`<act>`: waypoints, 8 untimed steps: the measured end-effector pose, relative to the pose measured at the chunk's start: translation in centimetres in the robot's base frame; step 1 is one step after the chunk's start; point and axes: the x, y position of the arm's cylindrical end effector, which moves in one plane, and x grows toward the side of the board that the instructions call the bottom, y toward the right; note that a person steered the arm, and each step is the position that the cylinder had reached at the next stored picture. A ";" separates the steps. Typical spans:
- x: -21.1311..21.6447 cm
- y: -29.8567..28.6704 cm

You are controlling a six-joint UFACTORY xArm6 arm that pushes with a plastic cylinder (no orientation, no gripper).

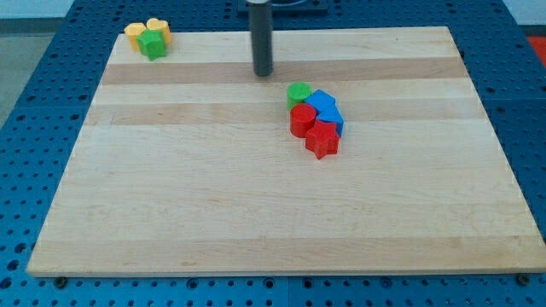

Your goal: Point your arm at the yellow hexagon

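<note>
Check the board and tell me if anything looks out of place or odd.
Nothing looks damaged or toppled. The yellow hexagon block, a second yellow block and a green block sit huddled at the wooden board's top-left corner, close to its edge. My tip stands apart from all the blocks.

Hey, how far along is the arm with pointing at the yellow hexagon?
Little looks done. My tip rests near the board's top middle, touching no block. The yellow hexagon sits at the view's top left corner, bunched with a green block and another yellow block. What is left is the whole slide toward the view's left. The red, blue and green cluster lies to the view's right, off that path.
</note>
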 end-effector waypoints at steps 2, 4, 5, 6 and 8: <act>1.5 -16.6; -0.4 -24.9; -1.2 -25.0; -1.1 -25.0; -1.3 -25.0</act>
